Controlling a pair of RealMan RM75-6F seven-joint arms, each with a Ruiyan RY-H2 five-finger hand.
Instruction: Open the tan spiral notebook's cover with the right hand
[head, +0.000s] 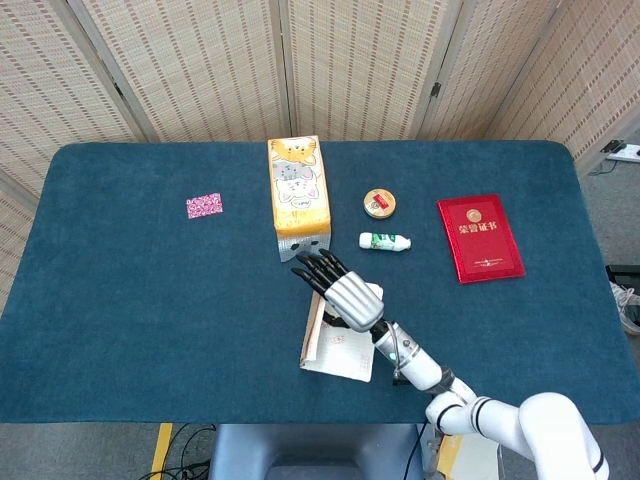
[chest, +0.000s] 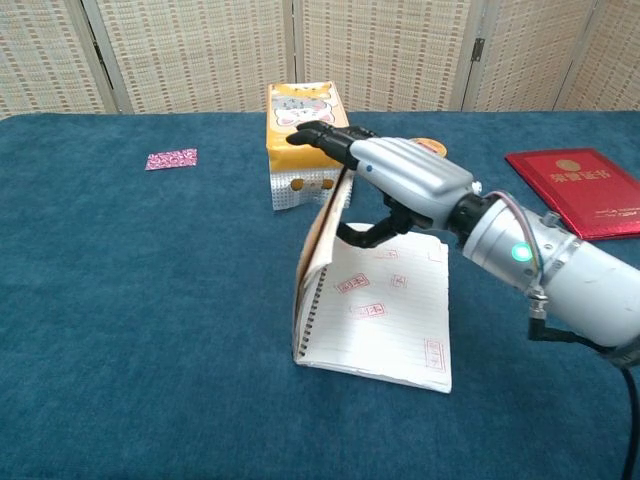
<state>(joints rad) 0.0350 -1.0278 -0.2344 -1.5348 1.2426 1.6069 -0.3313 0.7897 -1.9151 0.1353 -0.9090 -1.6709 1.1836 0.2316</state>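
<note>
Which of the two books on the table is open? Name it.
The tan spiral notebook: the right hand holds its cover up, showing lined pages. The red book lies closed, flat.

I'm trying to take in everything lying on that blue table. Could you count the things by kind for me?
Books: 2, the tan spiral notebook and the red hardcover booklet
Cartons: 1, the orange cat-print box
Bottles: 1, the small white bottle
Tins: 1, the round gold tin
Packets: 1, the small pink patterned packet
Total: 6
</note>
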